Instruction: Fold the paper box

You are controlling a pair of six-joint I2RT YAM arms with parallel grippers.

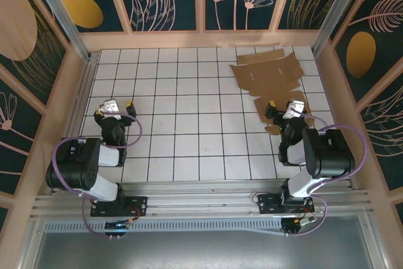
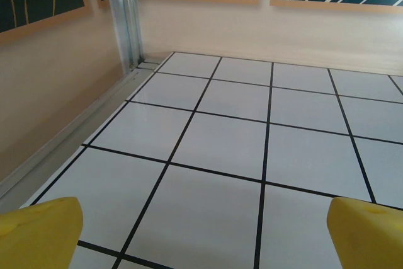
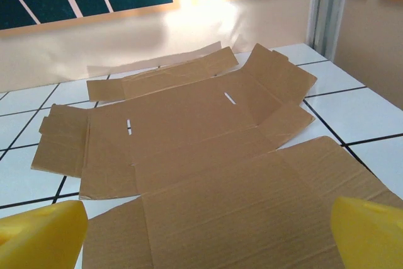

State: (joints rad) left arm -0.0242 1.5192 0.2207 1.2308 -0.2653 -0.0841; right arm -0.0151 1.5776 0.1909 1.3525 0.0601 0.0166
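Both claws stand spread as wide as they go, and neither has hold of anything; the left gripper [image 1: 113, 108] hangs low over bare white tiles on the left side of the table [image 1: 189, 130], well apart from the cardboard; in its wrist view its yellow fingertips [image 2: 39, 231] sit at the two lower corners, with gridded tile between them. The right gripper [image 1: 289, 109] is on the right side, over the near edge of the paper box [image 1: 267, 74]; we think its tips are just above the sheet rather than on it, though the overhead view is too small to be sure. The paper box lies unfolded and mostly flat in the far right corner of the table, close to the back wall [image 1: 189, 39]; from the right wrist we see brown panels and flaps spread across the tiles, two small slots [image 3: 230, 98] cut in the middle panel, and the far right flaps lifted slightly along their creases.
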